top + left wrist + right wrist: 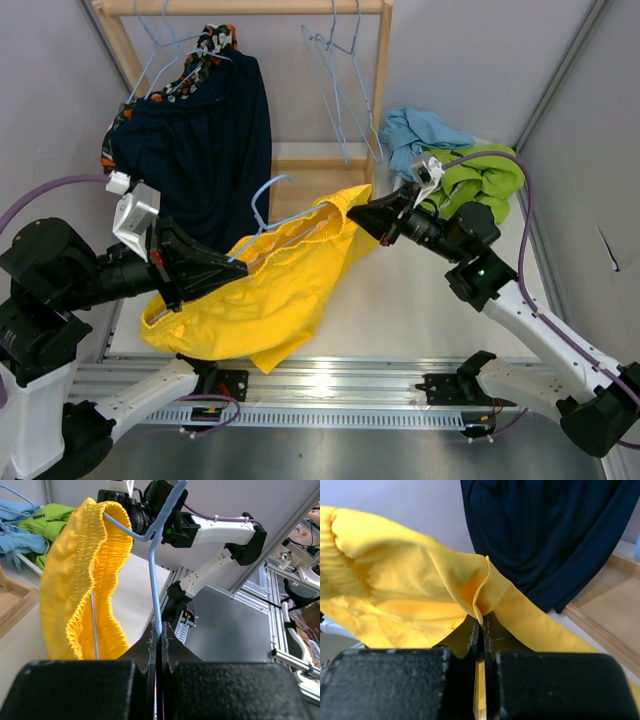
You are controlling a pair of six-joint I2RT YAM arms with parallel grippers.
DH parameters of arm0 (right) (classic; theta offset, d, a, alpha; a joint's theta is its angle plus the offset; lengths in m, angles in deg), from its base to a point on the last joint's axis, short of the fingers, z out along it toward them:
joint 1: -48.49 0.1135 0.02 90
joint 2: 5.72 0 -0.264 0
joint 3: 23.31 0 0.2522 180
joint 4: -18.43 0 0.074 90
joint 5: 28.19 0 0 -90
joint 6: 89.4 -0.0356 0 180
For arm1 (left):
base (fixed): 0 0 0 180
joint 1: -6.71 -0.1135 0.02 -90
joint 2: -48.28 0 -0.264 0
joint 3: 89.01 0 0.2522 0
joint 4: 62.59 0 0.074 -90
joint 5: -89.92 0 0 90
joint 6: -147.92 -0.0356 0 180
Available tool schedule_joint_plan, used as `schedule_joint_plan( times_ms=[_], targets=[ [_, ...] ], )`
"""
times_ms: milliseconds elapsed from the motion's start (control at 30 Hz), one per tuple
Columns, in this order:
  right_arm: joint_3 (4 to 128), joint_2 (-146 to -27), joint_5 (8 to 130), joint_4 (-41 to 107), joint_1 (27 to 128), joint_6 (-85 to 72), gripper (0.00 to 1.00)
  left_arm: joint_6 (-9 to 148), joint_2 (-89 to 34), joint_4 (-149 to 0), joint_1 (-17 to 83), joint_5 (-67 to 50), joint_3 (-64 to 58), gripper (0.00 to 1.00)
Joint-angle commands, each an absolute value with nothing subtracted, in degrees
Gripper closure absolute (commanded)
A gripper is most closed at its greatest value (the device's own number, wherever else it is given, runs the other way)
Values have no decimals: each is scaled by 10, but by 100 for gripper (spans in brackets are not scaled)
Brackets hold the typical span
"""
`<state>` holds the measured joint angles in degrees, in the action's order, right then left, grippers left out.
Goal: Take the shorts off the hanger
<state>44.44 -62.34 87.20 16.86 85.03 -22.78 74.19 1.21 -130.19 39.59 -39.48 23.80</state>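
Left pincer (159, 636) clamped on the blue hanger (154, 580); right pincer (481, 626) pinching the yellow shorts (395, 580).

Wooden rack (381, 60) standing at twelve o'clock. Empty wire hangers (345, 110) dangling from its top bar toward one o'clock. White table (420, 300) spread underneath. Slotted metal rail (330, 385) running along six o'clock.

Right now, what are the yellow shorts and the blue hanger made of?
The yellow shorts look like soft, matte cloth. They droop, fold and wrinkle, and the waist is puckered like elastic. The blue hanger looks like thin stiff wire with a smooth coat, maybe plastic or paint. It keeps its bent shape.
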Motion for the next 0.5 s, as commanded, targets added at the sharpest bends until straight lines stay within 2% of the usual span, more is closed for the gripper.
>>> schedule_joint_plan(
  times_ms=[0, 133, 467],
  targets=[
    [454, -635, 851, 90, 851, -236, 100, 761, 21, -1234, 400, -437, 228, 100],
    [508, -633, 809, 152, 838, -187, 100, 762, 35, -1231, 400, -441, 186, 100],
    [585, -621, 880, 189, 642, -223, 100, 744, 69, -1263, 400, -423, 119, 100]
  ],
)
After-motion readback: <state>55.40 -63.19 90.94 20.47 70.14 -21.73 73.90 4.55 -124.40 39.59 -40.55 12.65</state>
